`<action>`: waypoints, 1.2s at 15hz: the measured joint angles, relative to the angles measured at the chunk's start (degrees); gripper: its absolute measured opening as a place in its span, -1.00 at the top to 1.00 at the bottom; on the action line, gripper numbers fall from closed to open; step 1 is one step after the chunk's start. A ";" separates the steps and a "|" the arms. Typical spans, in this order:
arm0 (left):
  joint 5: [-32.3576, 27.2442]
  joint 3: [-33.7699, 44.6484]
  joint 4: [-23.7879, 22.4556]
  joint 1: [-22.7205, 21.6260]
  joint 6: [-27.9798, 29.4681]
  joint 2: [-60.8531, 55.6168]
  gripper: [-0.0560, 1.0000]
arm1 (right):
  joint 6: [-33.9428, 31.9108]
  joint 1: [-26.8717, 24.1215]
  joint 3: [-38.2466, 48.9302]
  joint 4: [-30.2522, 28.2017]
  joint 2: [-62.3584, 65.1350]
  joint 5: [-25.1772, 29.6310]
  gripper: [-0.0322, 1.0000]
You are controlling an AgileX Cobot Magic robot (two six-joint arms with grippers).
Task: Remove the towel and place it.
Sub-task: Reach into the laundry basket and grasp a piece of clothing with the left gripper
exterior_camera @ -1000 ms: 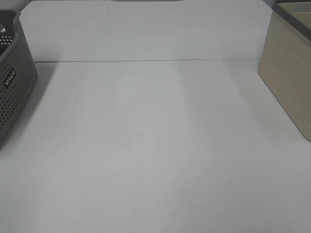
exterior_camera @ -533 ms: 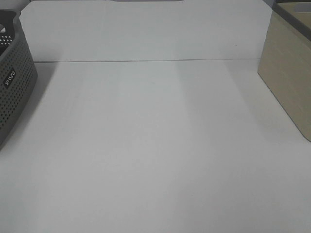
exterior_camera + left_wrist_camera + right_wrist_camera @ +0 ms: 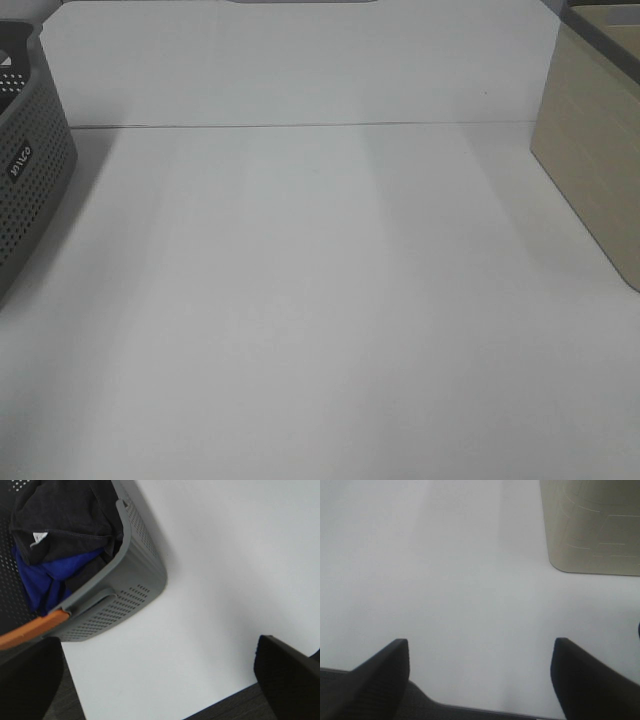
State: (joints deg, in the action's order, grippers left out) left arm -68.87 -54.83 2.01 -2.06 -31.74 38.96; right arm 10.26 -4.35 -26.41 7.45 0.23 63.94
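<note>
In the left wrist view the towel [image 3: 65, 515], a very dark crumpled cloth with a small white tag, lies in the grey perforated basket [image 3: 135, 575] on top of a bright blue cloth [image 3: 45, 575]. My left gripper [image 3: 157, 680] hangs open above the table beside the basket's corner, holding nothing. My right gripper [image 3: 482, 670] is open over bare white table, its fingers [image 3: 382, 672] wide apart. Neither gripper appears in the exterior high view, where only a corner of the basket [image 3: 30, 180] shows at the left edge and the towel is hidden.
A beige box [image 3: 595, 160] stands at the table's right side, also seen as the beige box [image 3: 592, 525] ahead of the right gripper. An orange strip [image 3: 30, 630] runs along the basket's rim. A white backboard [image 3: 300, 60] closes the far side.
</note>
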 joint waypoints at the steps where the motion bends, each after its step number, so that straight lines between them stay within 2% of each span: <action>1: -0.52 -4.01 -0.23 0.23 -4.70 4.58 -0.96 | 0.00 0.00 0.00 0.00 0.00 0.00 -0.55; 2: -0.63 -8.19 -1.20 1.09 -9.57 8.48 -0.96 | 0.00 0.00 0.00 0.00 0.00 0.00 -0.55; 3: -0.63 -10.37 -2.01 1.66 -11.52 10.71 -0.96 | 0.00 0.00 0.00 0.00 0.00 0.00 -0.55; 4: -0.69 -17.88 -7.68 2.41 -14.78 19.14 -0.96 | 0.00 0.00 0.00 0.00 0.00 0.00 -0.55; 6: -0.69 -24.41 -15.47 2.52 -18.45 26.87 -0.96 | 0.00 0.00 0.00 0.00 0.00 0.00 -0.55; 8: -0.63 -28.88 -23.15 2.52 -20.91 34.09 -0.94 | 0.00 0.00 0.00 0.00 0.00 0.00 -0.55; 10: -0.57 -29.85 -27.56 2.06 -23.26 38.04 -0.93 | 0.00 0.00 0.00 0.00 0.00 0.00 -0.55; 12: 1.72 -29.85 -29.68 -0.92 -25.50 43.95 -0.93 | 0.00 0.00 0.00 0.00 0.00 0.00 -0.55; 15: 7.45 -30.54 -30.14 -5.44 -27.73 52.43 -0.92 | 0.00 0.00 0.00 0.00 0.00 0.00 -0.55; 18: 10.14 -36.55 -30.19 -8.94 -29.56 64.86 -0.92 | 0.00 0.00 0.00 0.00 0.00 0.00 -0.55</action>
State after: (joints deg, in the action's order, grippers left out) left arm -58.73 -91.39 -28.19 -11.00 -61.31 103.82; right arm 10.26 -4.35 -26.41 7.45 0.23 63.94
